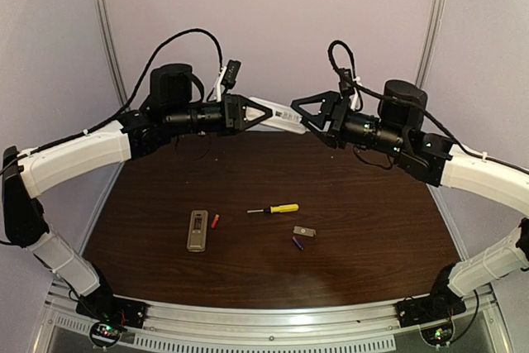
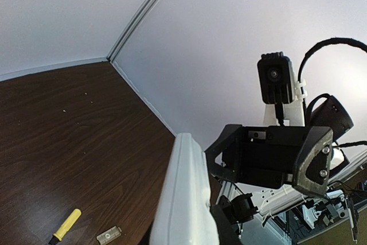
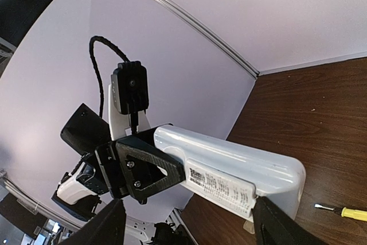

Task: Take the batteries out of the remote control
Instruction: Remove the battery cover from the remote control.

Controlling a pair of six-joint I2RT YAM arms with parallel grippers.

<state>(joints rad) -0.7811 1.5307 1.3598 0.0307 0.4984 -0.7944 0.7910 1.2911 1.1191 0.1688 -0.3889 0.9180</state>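
A white remote control (image 1: pixel 281 117) is held in the air above the table's far edge, with my left gripper (image 1: pixel 264 113) shut on one end. My right gripper (image 1: pixel 302 116) faces it from the right, open, its fingers wide on either side of the remote's free end. In the right wrist view the remote (image 3: pixel 229 162) shows its labelled back panel in place, and one fingertip (image 3: pixel 278 222) sits close under its end. Two batteries lie on the table: a red one (image 1: pixel 216 221) and a purple one (image 1: pixel 297 243).
A second, grey-tan remote (image 1: pixel 197 231) lies on the table's left half beside the red battery. A yellow-handled screwdriver (image 1: pixel 275 209) lies mid-table, with a small grey cover plate (image 1: pixel 304 231) below it near the purple battery. Walls close the back.
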